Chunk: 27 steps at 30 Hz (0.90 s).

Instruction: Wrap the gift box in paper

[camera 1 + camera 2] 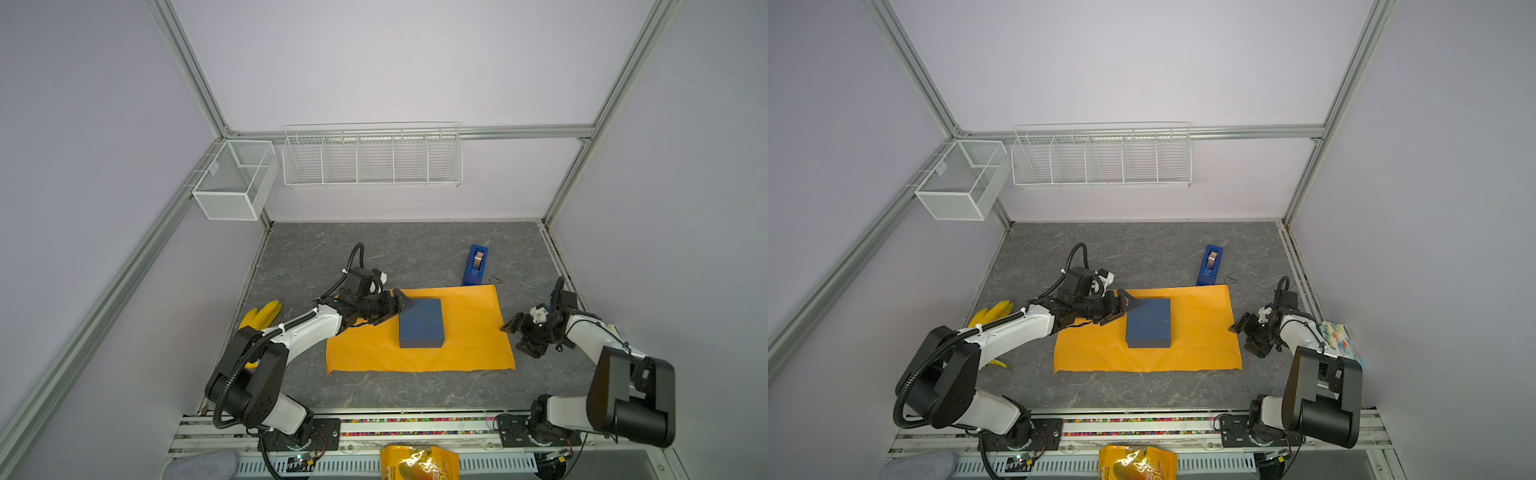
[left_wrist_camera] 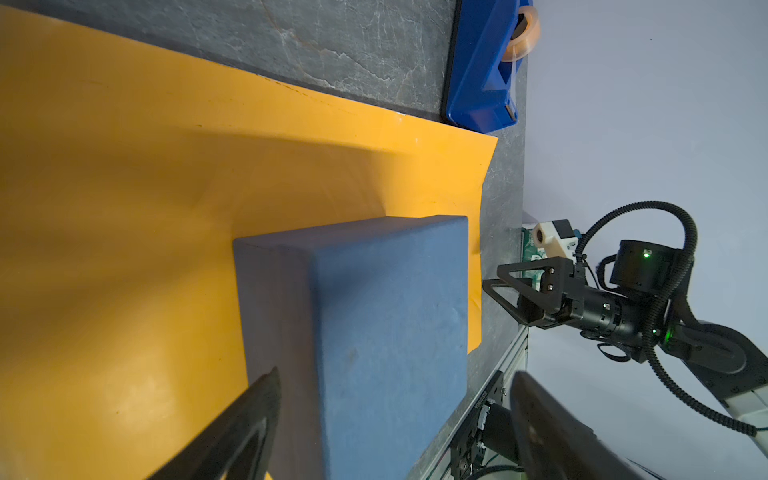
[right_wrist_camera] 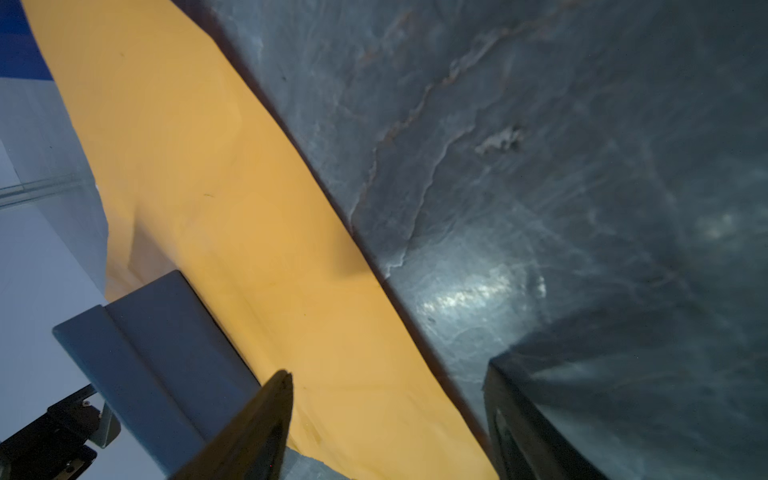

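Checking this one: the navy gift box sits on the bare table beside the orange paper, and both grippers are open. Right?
Not quite. The navy gift box sits on the orange paper, near its middle, as both top views show. The left gripper and right gripper are open.
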{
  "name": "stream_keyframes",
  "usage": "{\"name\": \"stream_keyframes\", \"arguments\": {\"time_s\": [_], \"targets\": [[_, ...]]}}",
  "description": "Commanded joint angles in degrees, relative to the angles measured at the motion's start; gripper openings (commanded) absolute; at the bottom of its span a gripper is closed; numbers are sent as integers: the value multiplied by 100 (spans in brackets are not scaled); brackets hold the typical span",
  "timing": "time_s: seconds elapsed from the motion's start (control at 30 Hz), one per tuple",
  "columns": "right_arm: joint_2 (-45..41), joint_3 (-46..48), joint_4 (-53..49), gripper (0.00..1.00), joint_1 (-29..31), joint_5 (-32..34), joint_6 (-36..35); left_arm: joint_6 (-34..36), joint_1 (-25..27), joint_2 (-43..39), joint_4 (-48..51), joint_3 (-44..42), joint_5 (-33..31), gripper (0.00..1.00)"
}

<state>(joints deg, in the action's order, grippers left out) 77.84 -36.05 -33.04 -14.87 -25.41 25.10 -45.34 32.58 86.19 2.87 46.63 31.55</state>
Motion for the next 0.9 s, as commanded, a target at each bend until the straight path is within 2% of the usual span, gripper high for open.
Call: {"name": "stream_keyframes", "arguments": {"time_s": [0.0, 0.13, 0.5, 0.67, 0.77, 0.87], "targets": [[209, 306, 256, 76, -9, -166, 30, 7, -15, 99, -85, -11, 10, 86], [258, 489, 611, 75, -15, -869, -72, -1, -15, 191, -111, -21, 9, 86], [159, 476, 1124, 73, 49, -2042, -79, 8, -14, 372, -131, -90, -116, 86], [-274, 538, 957, 73, 96, -1886, 145, -4, -15, 372, -130, -98, -132, 86], [-573, 552, 412, 73, 151, -1110, 394, -1, -15, 381, -143, -89, -132, 86], [-859, 692, 160, 74, 229, -693, 656, -4, -15, 415, -146, -83, -115, 86]]}}
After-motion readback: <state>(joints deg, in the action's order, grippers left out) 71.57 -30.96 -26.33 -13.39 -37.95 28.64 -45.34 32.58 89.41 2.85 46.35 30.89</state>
